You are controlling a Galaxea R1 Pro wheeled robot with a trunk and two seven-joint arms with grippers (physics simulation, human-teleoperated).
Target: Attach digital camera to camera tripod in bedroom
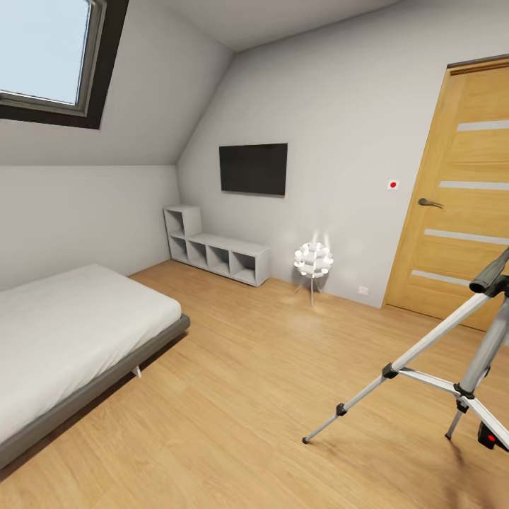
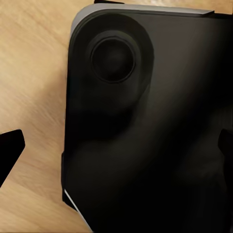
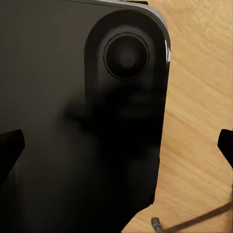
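Standing at the head view's right edge: the camera tripod (image 1: 431, 343), on the light wood floor (image 1: 233, 396) of the bedroom (image 1: 332, 85), in front of the wooden door (image 1: 459, 198).
Tripod axis: its centre column runs up and slightly rightward out of the picture; one silver leg slopes long and low toward the left, ending in a black foot on the floor.
Tripod head: a black part with a handle (image 1: 491, 272) points up and to the right, cut off by the edge.
Digital camera: a small black object with a red dot (image 1: 490, 437) sits on the floor by the tripod's nearer foot; half cropped, so its facing cannot be told.
Left arm: the left gripper (image 2: 116, 145) looks straight down over the robot's black base (image 2: 145, 121) and the floor; dark fingertips (image 2: 9, 148) show at opposite edges, spread wide, nothing between them.
Right arm: the right gripper (image 3: 116, 145) hangs the same way over the base's other corner, its tips far apart and holding nothing.
Room: grey bed (image 1: 78, 332) at left, wall television (image 1: 253, 168), low white shelf unit (image 1: 215, 251), glowing ball lamp (image 1: 313, 259), skylight (image 1: 49, 53) in the sloped ceiling.
Hard to make out: a thin grey rod (image 3: 189, 222) crossing the floor in the right wrist view, possibly a tripod leg.
Cut off: the tripod's far legs and top.
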